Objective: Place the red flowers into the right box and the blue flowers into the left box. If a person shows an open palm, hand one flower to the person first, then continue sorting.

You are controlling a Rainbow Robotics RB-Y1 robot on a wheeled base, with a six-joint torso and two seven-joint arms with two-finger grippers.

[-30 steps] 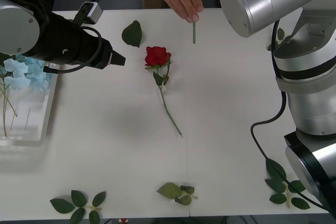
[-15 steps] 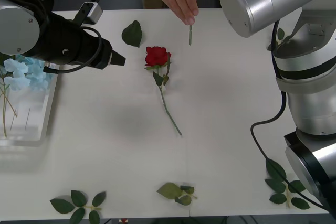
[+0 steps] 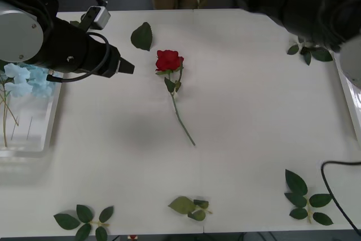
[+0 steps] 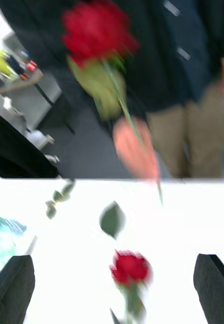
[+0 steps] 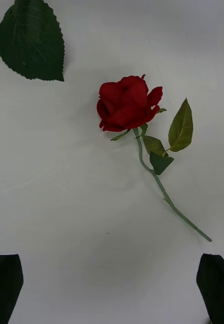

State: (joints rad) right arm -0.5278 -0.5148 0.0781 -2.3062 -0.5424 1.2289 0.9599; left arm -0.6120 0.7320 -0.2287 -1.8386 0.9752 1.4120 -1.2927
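Red rose (image 3: 169, 60) lies flat on table (image 3: 248, 128) near centre, head at 12 o'clock, stem trailing toward 5 o'clock. Left gripper (image 5: 112, 288) hovers just at its 9 o'clock, fingers spread, empty. Right gripper (image 4: 112, 288) raised, fingers spread, empty. Person's hand (image 4: 136, 152) at far edge holds second rose (image 4: 98, 30) by stem. Blue flowers (image 3: 25, 80) in left box (image 3: 39, 139).

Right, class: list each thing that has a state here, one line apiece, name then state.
Rose: lying flat on table, untouched.
Handed rose: held up in person's hand.
Blue flowers: in left box.
Left pincer: open, left of the rose.
Right pincer: open, empty.
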